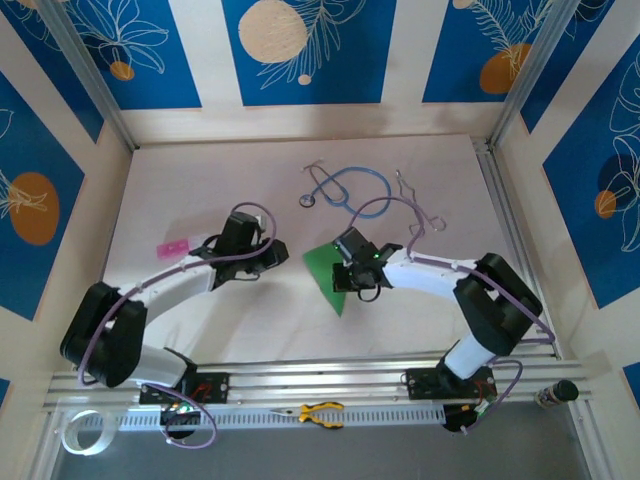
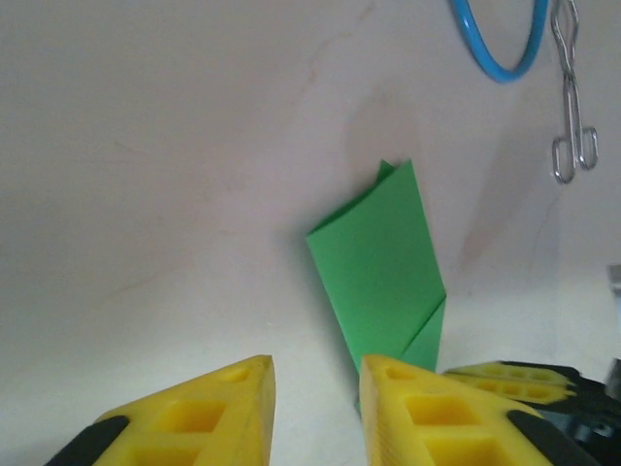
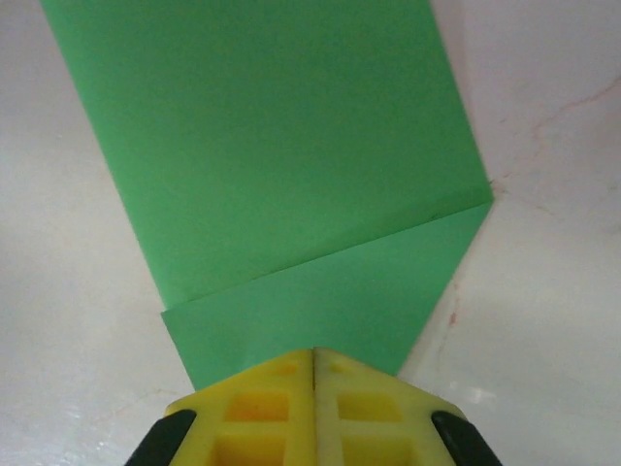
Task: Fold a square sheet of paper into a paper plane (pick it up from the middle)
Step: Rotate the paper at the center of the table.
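Because the right arm's fingers [image 3: 330, 393] are pressed fully together over the near tip of the folded green paper [image 3: 281, 165], they seem to pin it flat for creasing; a true pinch cannot be confirmed. The left arm's fingers [image 2: 383, 393] stand partly apart, empty, near its left. The paper lies centre frame on the pale desk [image 1: 200, 180], below a blue stethoscope [image 1: 345, 190].
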